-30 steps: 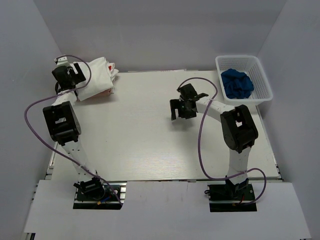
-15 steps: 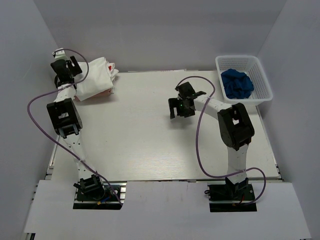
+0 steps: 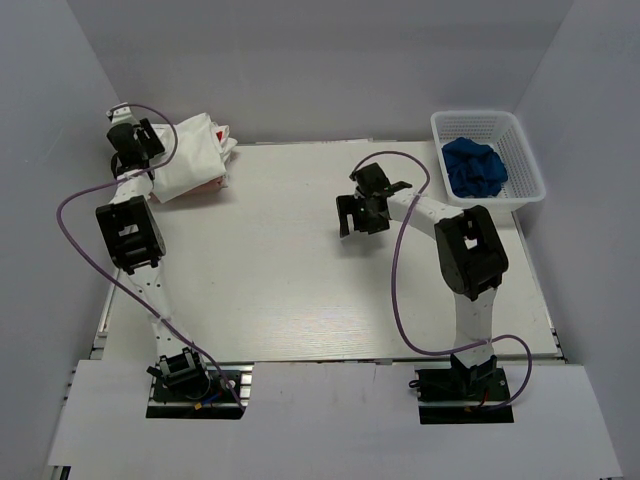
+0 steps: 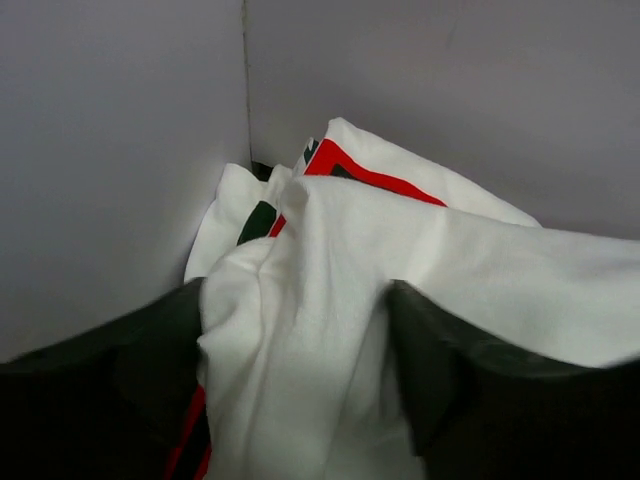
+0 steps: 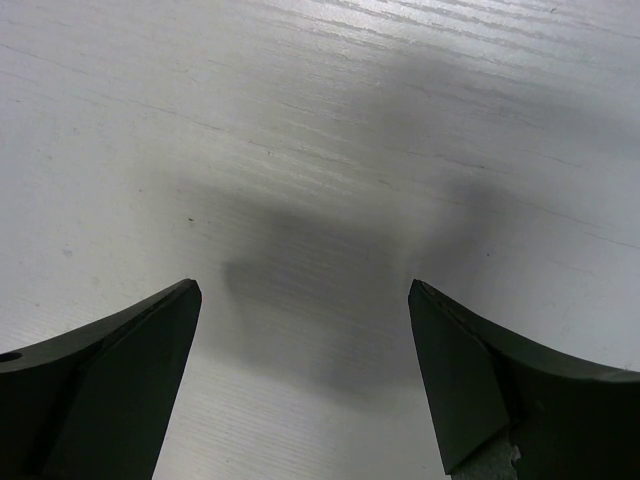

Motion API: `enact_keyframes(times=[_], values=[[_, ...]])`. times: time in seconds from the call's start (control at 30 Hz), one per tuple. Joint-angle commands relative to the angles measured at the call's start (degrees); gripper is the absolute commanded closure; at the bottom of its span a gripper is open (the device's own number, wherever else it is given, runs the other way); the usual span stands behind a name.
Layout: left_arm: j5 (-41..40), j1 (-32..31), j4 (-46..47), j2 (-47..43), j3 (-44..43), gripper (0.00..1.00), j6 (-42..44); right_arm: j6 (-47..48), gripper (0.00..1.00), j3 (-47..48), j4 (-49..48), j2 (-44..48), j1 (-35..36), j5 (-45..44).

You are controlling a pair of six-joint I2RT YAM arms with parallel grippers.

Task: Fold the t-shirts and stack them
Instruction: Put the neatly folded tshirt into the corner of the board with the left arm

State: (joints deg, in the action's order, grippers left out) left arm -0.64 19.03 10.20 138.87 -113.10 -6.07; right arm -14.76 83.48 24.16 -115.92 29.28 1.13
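Left end effector [image 4: 297,300] straddles plain white t-shirt [image 4: 480,280]

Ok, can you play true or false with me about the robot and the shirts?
1. The white basket holds a blue cloth. True.
2. The right pincer is holding a shirt. False: it is open and empty above the bare table.
3. The t-shirts lie in the far left corner. True.
4. The printed shirt has green marks. True.
5. The left pincer has white shirt cloth between its fingers. True.
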Motion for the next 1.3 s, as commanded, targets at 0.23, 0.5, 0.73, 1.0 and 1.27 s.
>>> enact_keyframes(times=[0.23,0.5,0.73,1.0,1.27], values=[[9.3,0.5,4.4,-0.6,-2.0,0.8,-3.2,0.1,0.1,2.6,-0.2,-1.9,0.2,2.0],[17.9,0.0,8.0,-0.1,-3.6,1.0,-1.1,0.4,0.1,2.8,-1.3,-2.3,0.2,2.2],[23.8,-0.7,12.8,-2.8,-0.3,1.0,-0.3,0.4,0.1,3.7,-1.7,-3.7,0.0,2.6],[18.7,-1.2,30.6,-8.6,13.9,1.0,-4.7,0.8,0.1,5.6,-1.4,-5.5,-0.1,2.8],[20.0,-1.2,26.8,9.2,-9.9,1.0,-11.5,0.6,0.1,7.7,-0.4,-7.8,-0.2,2.9]])
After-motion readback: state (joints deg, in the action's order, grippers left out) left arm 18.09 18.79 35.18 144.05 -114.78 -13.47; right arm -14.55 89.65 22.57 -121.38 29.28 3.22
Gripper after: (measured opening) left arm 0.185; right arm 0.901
